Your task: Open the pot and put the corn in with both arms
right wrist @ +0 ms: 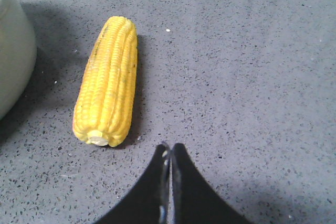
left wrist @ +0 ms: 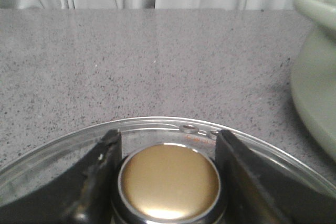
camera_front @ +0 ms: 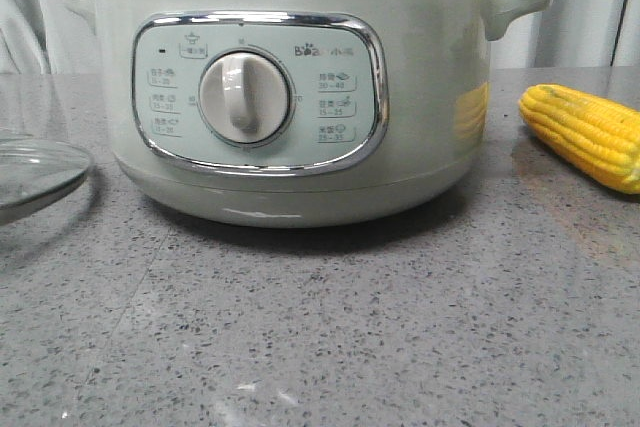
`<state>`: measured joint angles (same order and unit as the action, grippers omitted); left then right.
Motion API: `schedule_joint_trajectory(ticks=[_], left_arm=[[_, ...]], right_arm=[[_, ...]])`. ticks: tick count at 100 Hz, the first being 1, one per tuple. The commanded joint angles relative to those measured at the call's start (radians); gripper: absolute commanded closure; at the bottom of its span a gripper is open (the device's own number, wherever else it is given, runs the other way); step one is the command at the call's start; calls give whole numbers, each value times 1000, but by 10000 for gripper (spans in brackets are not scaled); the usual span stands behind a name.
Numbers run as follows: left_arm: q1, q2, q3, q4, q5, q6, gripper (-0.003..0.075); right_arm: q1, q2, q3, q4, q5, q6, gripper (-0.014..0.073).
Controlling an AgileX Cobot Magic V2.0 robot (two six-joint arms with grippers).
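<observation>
Right now your left gripper (left wrist: pixel 168 182) has its two dark fingers (left wrist: pixel 100 182) spread on either side of the gold knob (left wrist: pixel 169 182) of the glass lid (left wrist: pixel 52 153), close against the knob's chrome collar; they are holding the lid up by it. Your right gripper (right wrist: pixel 169 153) has its fingertips pinched together with only a thin slit between them, holding nothing, and it hangs over bare counter just beside the blunt end of the corn (right wrist: pixel 107 82).

You see the pot (camera_front: pixel 300 97) standing open in the middle of the table (camera_front: pixel 330 327), its steel rim uncovered. It is a wide, round, pale-green cooker with a chrome-framed panel, a cream dial (camera_front: pixel 243 97) and a moulded handle on each side. The corn lies on its side to the right of the pot, apart from it, a yellow cob with neat rows of kernels and a tapered tip. The lid is held up just above the table to the left of the pot, clear glass with a metal rim. The tabletop is grey speckled stone, and pale curtains (camera_front: pixel 580 7) hang at the far side.
</observation>
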<state>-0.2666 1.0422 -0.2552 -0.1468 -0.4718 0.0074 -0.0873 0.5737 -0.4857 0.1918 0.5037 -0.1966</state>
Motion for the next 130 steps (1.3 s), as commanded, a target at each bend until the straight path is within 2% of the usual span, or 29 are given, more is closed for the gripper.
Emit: schedule_joint_trajectory(ticks=[1,52,57,64,79,86,114,130], left_arm=[[-7,25,-41,-1,-186,-7,741],[-7,76,-41,136,-195,-20,736],[-7,76,-41,147,-195,-43,716],[-7,76,-41,152,-195,-49,650],[-7,76,-41,147,-195,-67,405],[-7,76,-41,147,-195,-79,344],[-7,70,-43,147,-218,-87,339],[-7,-15,-45,147,-230,-89,342]], right_arm=[[-5,11,-30,6,-73,-4,657],[-5,11,-30,6,-73,-4,657],[-5,11,-30,6,-73,-4,657],[-5,11,-30,6,-73,-4,657],[-5,11,-30,6,-73,-4,657],[-5,11,-30,6,-73,-4,657],[-5,11,-30,6,-118,-4,657],[-5,17,-32,20,-134,-4,657]])
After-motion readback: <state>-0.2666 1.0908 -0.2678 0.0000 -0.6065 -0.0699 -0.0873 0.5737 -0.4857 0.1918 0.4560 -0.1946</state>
